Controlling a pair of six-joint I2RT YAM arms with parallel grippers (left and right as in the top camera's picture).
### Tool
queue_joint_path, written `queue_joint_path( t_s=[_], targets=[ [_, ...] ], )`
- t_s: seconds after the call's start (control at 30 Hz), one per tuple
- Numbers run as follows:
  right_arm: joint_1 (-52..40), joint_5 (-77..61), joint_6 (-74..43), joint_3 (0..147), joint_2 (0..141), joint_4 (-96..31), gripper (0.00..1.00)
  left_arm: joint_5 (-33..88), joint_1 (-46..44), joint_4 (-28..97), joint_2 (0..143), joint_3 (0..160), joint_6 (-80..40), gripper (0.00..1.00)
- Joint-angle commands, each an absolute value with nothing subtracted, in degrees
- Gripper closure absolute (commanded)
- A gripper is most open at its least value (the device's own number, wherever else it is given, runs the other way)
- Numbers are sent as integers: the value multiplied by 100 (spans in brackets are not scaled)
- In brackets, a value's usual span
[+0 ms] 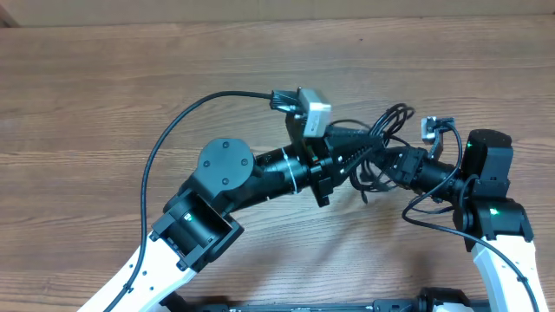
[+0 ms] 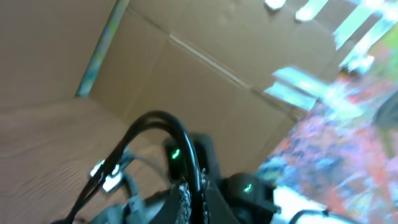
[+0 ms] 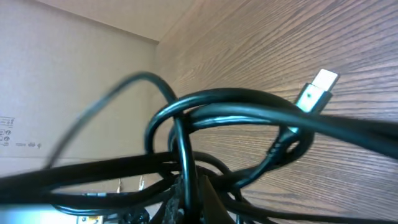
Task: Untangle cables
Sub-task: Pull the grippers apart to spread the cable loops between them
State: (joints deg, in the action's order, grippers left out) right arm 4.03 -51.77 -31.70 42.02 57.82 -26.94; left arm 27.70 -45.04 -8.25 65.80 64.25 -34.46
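A tangle of thin black cables hangs between my two grippers above the wooden table, right of centre. My left gripper points right and is shut on one cable, which loops up from its jaws in the left wrist view. My right gripper points left and is shut on another strand of the tangle. In the right wrist view the cables loop and cross just above the jaws, and a silver plug sticks out at the right.
The wooden table stretches left and back. A cardboard wall stands along the far edge. A thicker black cord arcs from the left arm to its wrist camera. The two arms are close together.
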Motion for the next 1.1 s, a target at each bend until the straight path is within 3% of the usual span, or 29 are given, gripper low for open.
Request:
queue_joint_path(
  t_s=[0.0,0.1,0.23,0.27,0.4,0.63,0.77,1.07],
  targets=[
    [416,-5299,-3153,4311,5640,-2545,97,2832,-4536,-248,6560,6584,-2585,96],
    [416,-5478,-3155,4311,5516,-2373,96,2829,-4536,263,6560,6584,-2189,94],
    [416,-5478,-3155,4311,5323,-2364,96,2808,-4534,598,6560,6584,-1953,84],
    [416,-5481,-3155,4311,5273,-2364,96,2773,-4534,727,6560,6584,-1898,69],
    [416,-5481,-3155,4313,5107,-2364,96,2768,-4534,972,6560,6584,-1772,60],
    [416,-5522,-3151,4316,4788,-2364,96,3076,-4211,1184,6519,6584,-1627,36],
    [416,-5653,-2967,4316,4790,-2333,96,3203,-3656,1433,6410,6584,-1629,37],
    [414,-7183,-2672,4316,4790,-1015,96,3529,-2921,2493,6407,6584,-1616,24]
  ],
)
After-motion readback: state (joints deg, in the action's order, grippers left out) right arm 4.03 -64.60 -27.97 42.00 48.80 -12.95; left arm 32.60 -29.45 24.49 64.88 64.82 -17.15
